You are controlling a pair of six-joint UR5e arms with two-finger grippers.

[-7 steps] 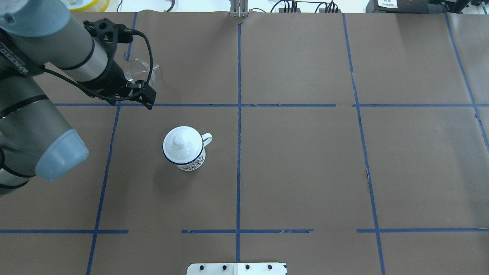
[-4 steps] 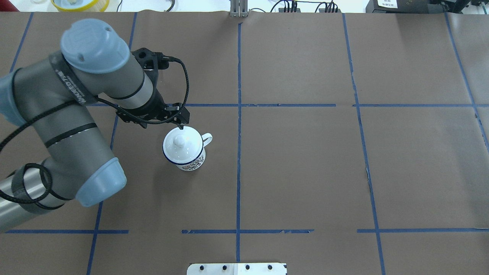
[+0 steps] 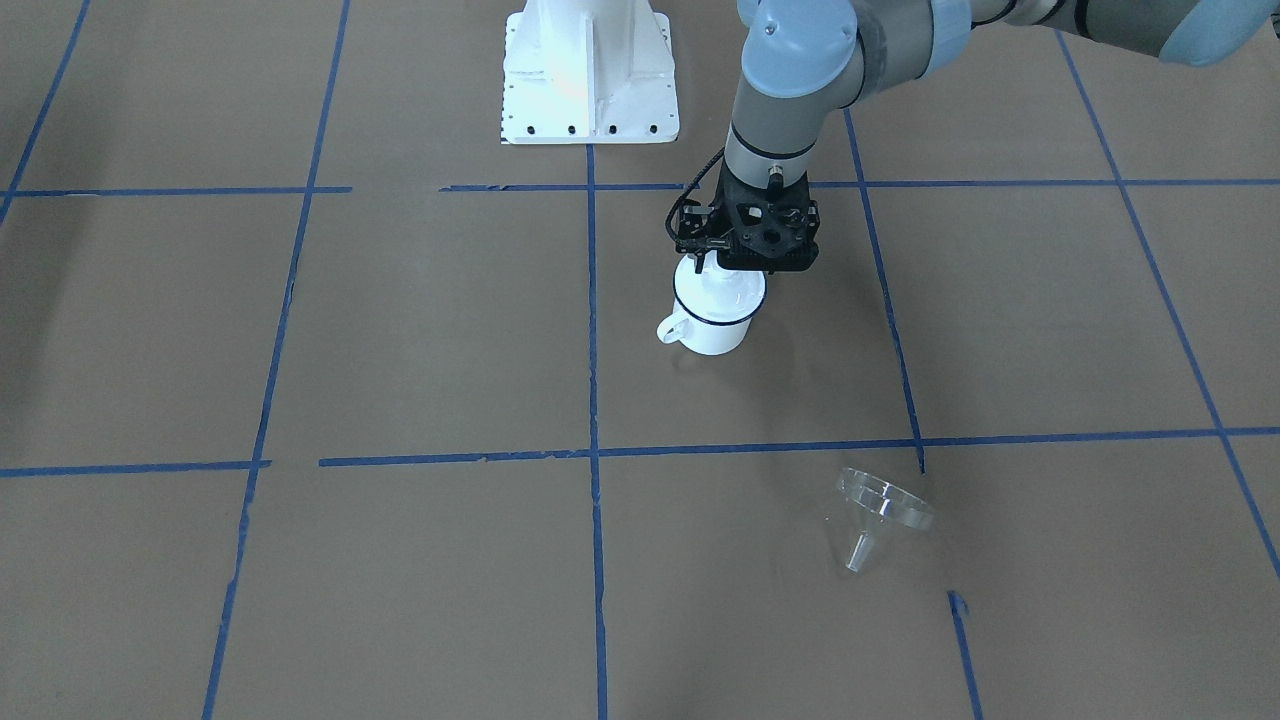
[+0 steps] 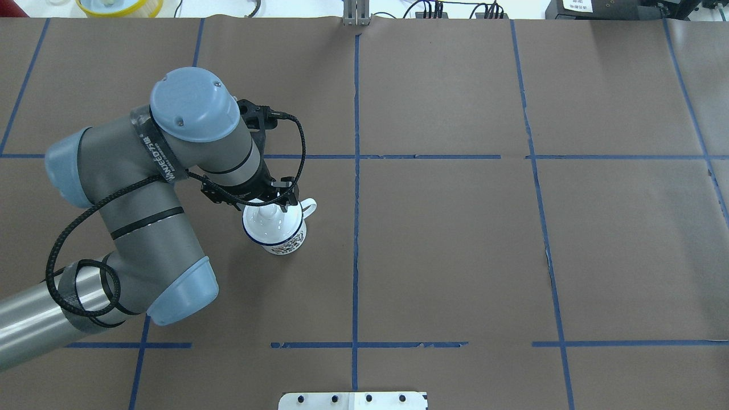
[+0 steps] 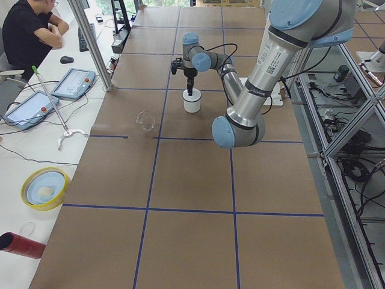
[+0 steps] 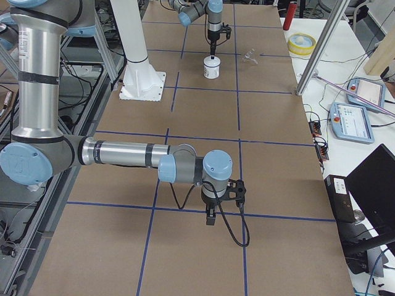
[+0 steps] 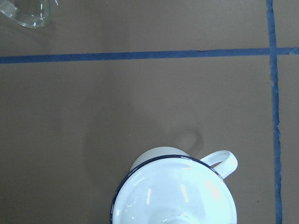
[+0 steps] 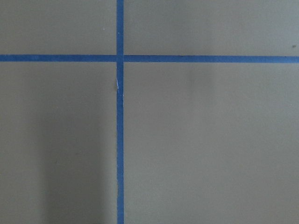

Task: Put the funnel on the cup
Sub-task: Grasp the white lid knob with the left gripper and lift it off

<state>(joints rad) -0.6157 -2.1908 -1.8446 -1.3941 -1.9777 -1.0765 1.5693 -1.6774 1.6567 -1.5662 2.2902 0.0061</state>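
Note:
The white mug (image 4: 286, 244) with a dark blue rim stands upright on the brown paper, and a white knobbed lid (image 4: 267, 222) sits on it. It also shows in the front view (image 3: 712, 335) and the left wrist view (image 7: 140, 163). My left gripper (image 4: 283, 200) hangs just above the lid near its knob; its fingers are still wide open and hold nothing. The clear funnel (image 3: 880, 512) lies on its side on the table, apart from the mug, and shows at the corner of the left wrist view (image 7: 28, 11). My arm hides it in the overhead view. My right gripper (image 6: 210, 217) points down over bare paper; I cannot tell its state.
Blue tape lines (image 4: 356, 228) divide the table into squares. The robot's white base plate (image 3: 588, 75) is behind the mug. A yellow dish (image 5: 43, 188) and tablets (image 5: 73, 83) lie on a side bench where an operator (image 5: 27, 30) sits.
My left arm has swung from beside the funnel at the back left over to the mug, and the gripper now hangs over the lid. Mug, lid and funnel have not moved.

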